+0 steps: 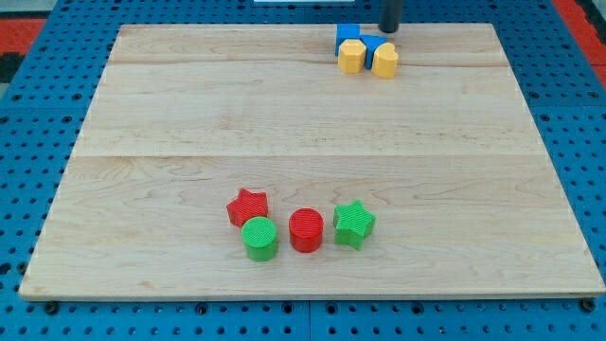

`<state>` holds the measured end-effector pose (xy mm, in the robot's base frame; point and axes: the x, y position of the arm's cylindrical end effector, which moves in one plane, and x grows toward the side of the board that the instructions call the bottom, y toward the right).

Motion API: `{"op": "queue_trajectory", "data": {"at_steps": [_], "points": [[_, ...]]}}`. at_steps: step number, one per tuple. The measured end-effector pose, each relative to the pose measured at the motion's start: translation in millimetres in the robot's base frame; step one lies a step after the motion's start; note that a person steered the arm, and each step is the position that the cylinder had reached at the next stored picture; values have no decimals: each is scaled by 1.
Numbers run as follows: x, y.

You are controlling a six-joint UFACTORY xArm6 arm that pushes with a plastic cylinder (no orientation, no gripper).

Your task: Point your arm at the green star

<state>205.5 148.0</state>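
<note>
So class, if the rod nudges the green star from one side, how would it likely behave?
The green star looks squat and flat-based, so it would probably slide rather than tip. Its points may make it turn if pushed off-centre. The red cylinder sits close on its left, so a leftward push likely bumps it.

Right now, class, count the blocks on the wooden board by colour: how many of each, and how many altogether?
Red: 2, the red star and the red cylinder
Green: 2, the green cylinder and the green star
Yellow: 2, one beside the other
Blue: 2, one and another
Total: 8
</note>
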Motion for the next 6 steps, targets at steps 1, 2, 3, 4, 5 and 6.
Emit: {"op": "queue_trajectory", "data": {"at_steps": [1,2,3,4,5,6], "points": [[45,11],[71,-20],[76,-44],[101,-44],[158,17],[269,48]]}}
